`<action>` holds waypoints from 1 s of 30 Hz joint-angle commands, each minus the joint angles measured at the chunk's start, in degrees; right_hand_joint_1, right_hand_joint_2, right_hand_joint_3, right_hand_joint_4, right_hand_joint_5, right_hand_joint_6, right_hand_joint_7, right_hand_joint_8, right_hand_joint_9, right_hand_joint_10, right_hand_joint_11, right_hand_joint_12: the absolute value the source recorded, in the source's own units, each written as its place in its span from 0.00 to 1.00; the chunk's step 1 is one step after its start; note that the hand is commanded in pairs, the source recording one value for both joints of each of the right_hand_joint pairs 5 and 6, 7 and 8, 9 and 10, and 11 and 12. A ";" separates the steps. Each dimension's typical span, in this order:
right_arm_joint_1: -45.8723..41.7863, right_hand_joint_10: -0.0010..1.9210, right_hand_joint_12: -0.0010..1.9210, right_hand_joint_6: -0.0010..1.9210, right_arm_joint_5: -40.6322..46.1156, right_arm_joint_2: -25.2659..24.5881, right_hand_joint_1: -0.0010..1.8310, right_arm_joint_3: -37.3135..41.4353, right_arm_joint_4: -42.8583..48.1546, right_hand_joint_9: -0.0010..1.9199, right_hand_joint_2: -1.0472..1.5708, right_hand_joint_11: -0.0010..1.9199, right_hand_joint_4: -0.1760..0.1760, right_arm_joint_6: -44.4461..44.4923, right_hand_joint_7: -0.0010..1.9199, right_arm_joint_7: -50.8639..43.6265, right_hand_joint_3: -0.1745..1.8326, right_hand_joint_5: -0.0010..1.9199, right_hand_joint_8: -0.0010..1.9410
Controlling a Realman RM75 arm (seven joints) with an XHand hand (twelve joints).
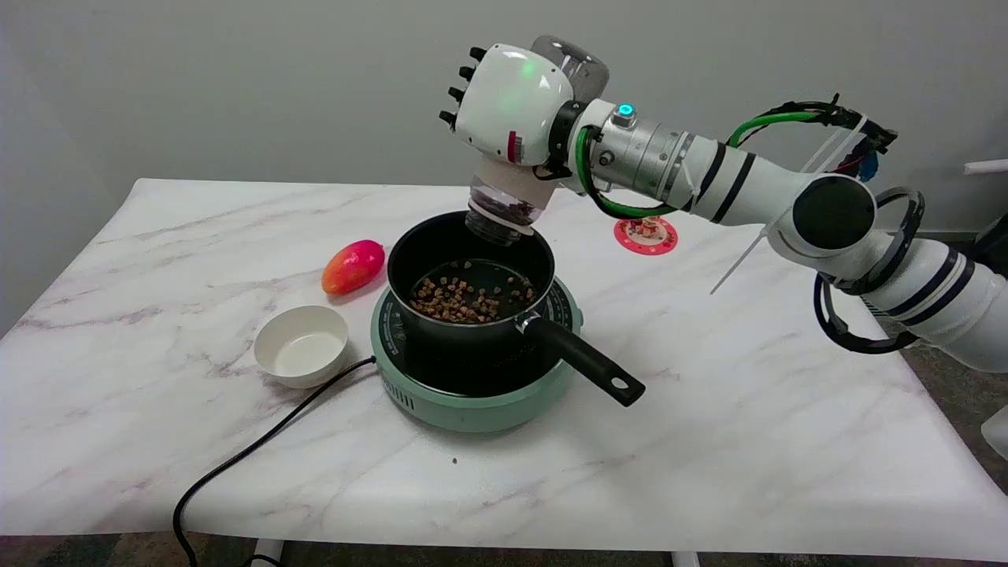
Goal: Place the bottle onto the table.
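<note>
My right hand holds a clear plastic bottle upside down and tilted. The bottle's open mouth points down over the far rim of a black saucepan. Its base sticks up behind the hand at the top. A few brown pieces cling inside the bottle's neck. The pan's floor holds several brown bits. The hand's back faces the camera, so most of the bottle's body and the grip are hidden. The marble table lies below.
The pan sits on a green round hotplate, its black handle pointing to the near right. A black cord runs off the front edge. A white bowl, a red-orange mango and a pink round lid lie around it.
</note>
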 commanded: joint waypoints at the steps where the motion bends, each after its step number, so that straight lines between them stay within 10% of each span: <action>1: 1.02 0.75 0.60 1.00 -1.28 0.29 0.90 0.10 -0.21 0.75 0.56 0.60 0.50 -0.84 1.00 1.17 0.72 1.00 0.99; 16: -9.08 0.75 0.60 1.00 25.33 -0.35 0.90 13.37 -2.04 0.75 0.57 0.60 0.50 -8.84 1.00 13.40 0.72 1.00 0.99; 30: -28.28 0.75 0.60 1.00 52.59 0.28 0.90 45.58 -1.94 0.75 0.57 0.60 0.50 -9.23 1.00 14.23 0.71 1.00 0.99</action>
